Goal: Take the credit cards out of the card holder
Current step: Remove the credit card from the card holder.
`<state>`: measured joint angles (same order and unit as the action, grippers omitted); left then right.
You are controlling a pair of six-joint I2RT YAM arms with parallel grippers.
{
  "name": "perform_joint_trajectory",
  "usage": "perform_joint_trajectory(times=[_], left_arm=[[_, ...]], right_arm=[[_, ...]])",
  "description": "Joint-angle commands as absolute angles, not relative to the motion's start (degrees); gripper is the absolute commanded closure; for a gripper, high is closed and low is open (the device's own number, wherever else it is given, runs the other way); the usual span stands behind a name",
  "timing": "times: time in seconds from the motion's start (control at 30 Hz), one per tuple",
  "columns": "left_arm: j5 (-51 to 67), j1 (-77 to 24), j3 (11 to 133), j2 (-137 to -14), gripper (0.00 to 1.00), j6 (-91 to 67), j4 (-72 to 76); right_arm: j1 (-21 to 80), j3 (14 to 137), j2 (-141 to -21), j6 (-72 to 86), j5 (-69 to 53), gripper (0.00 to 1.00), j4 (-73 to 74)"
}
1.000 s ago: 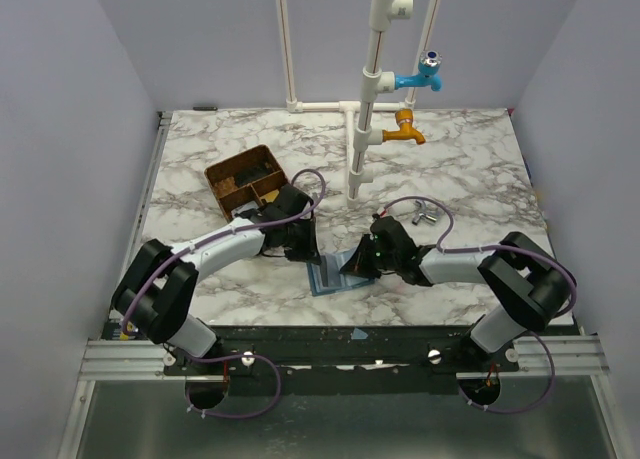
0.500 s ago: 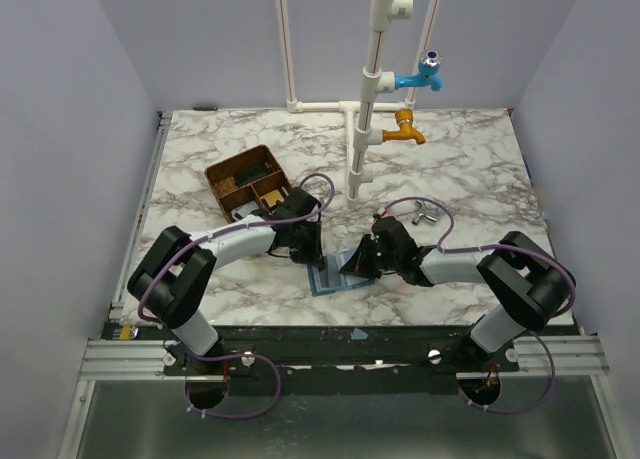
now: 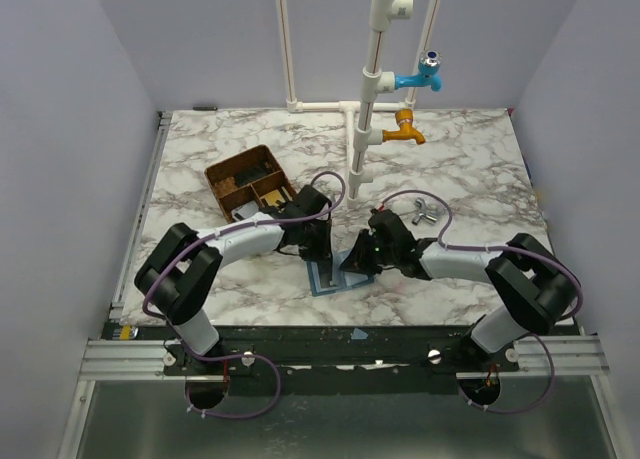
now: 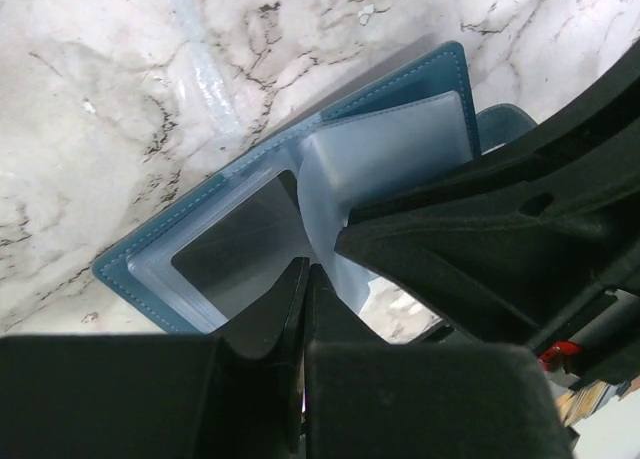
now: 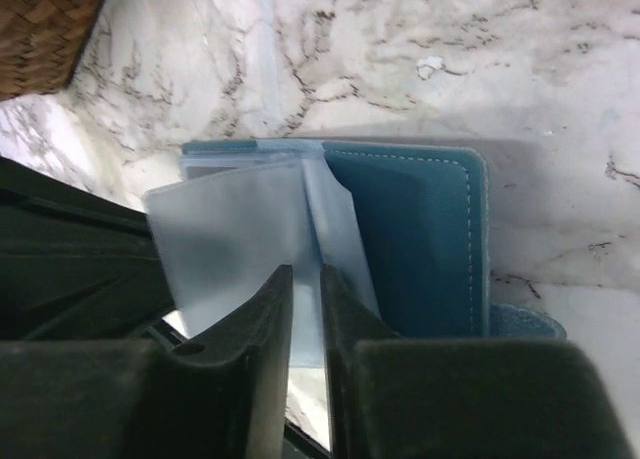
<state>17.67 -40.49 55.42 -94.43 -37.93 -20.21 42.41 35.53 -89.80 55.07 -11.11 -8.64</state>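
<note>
Seeking a grip inside the open card holder [image 5: 430, 239].
Left jaws together at the fold; right jaws slightly apart astride a pale leaf [image 5: 230, 239]; next, open the right jaws wider.

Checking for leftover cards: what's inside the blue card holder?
Translucent plastic sleeves fan up from the open card holder; whether they hold anything is unclear, and the right gripper covers their lower ends.
</note>
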Motion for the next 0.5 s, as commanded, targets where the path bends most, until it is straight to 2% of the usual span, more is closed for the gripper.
perform_joint_trajectory(times=[0.0, 0.1, 0.17, 0.47], left_arm=[[18.2, -41.6, 57.5, -95.5, 1.00, -37.2, -19.9], [18.4, -41.7, 58.1, -96.0, 1.00, -37.3, -20.0], [18.6, -42.0, 58.6, -96.2, 1.00, -37.3, -20.0], [19.1, -44.4, 62.7, -99.7, 1.00, -37.6, -20.3]], right_arm=[[42.7, 38.9, -86.5, 52.7, -8.4, 0.73, -1.6], [42.7, 39.9, -84.3, 52.4, -6.6, 0.56, 1.9], [42.7, 40.7, -82.6, 52.3, -4.5, 0.52, 4.9], [42.7, 40.6, -72.4, 53.3, 8.8, 0.41, 17.6]])
